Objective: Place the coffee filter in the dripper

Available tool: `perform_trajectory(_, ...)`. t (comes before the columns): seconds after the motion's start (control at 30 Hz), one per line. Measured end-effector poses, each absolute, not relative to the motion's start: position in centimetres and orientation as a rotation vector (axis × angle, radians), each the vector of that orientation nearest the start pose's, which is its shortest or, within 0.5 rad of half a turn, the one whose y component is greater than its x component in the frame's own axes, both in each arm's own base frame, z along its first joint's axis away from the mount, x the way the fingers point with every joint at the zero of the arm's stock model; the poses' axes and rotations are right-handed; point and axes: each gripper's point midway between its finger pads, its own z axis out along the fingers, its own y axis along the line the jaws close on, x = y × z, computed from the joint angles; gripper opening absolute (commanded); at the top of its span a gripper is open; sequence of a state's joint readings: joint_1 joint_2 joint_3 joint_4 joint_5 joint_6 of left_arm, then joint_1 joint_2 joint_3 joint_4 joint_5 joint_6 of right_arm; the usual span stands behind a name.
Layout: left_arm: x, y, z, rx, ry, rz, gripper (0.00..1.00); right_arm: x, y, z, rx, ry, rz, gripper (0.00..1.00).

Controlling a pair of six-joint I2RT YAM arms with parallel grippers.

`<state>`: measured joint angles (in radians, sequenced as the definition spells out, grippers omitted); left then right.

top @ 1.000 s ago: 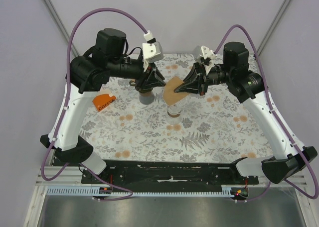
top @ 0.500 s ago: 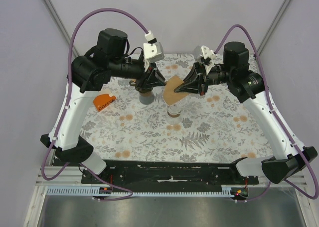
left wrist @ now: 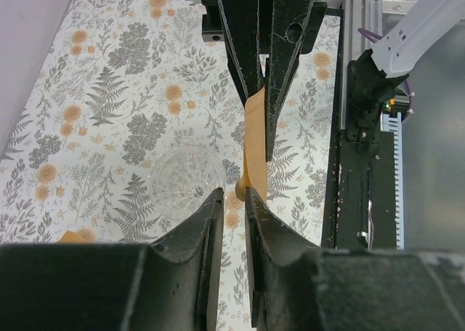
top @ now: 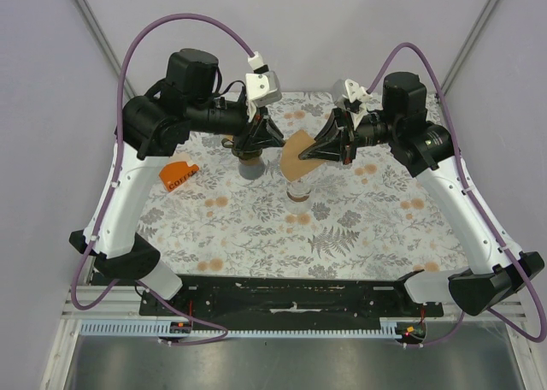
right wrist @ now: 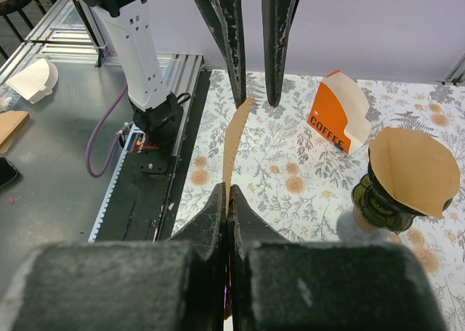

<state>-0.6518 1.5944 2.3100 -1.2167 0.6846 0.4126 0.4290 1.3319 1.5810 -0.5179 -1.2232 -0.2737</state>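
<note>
My right gripper [top: 318, 150] is shut on one edge of a flat brown paper coffee filter [top: 299, 155] and holds it above the table. The right wrist view shows the filter [right wrist: 234, 139] edge-on, rising from my closed right gripper [right wrist: 229, 189]. My left gripper [top: 272, 140] faces it. In the left wrist view the left gripper [left wrist: 234, 194] is narrowly open, with the filter's [left wrist: 254, 135] near end just past the tip of one finger. A clear glass dripper [top: 299, 189] stands on the floral table below the filter; it also shows in the left wrist view [left wrist: 187, 191].
A dark green dripper on a grey base [right wrist: 378, 200] holds another brown filter [right wrist: 410, 170], under my left arm [top: 249, 163]. An orange coffee-filter box [top: 178, 174] lies at the left, also in the right wrist view [right wrist: 338, 113]. A black rail [top: 291, 292] runs along the near table edge.
</note>
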Motion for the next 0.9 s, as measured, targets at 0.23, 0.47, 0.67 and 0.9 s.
perform_trajectory(0.23, 21.68, -28.91, 44.07, 1.389, 1.527, -0.859, 0.28, 21.36, 27.51, 41.16, -1.357, 1.210, 1.216, 0.00)
perform_trajectory(0.47, 21.28, -29.14, 43.99, 1.403, 1.519, -0.891, 0.36, 21.38, 27.51, 41.14, -1.357, 1.211, 1.216, 0.00)
perform_trajectory(0.67, 21.04, -29.33, 43.59, 1.415, 1.523, -0.916, 0.37, 21.31, 27.48, 41.31, -1.356, 1.211, 1.215, 0.00)
perform_trajectory(0.9, 20.87, -29.57, 43.64, 1.421, 1.512, -0.937, 0.45, 21.30, 27.47, 41.34, -1.356, 1.210, 1.215, 0.00)
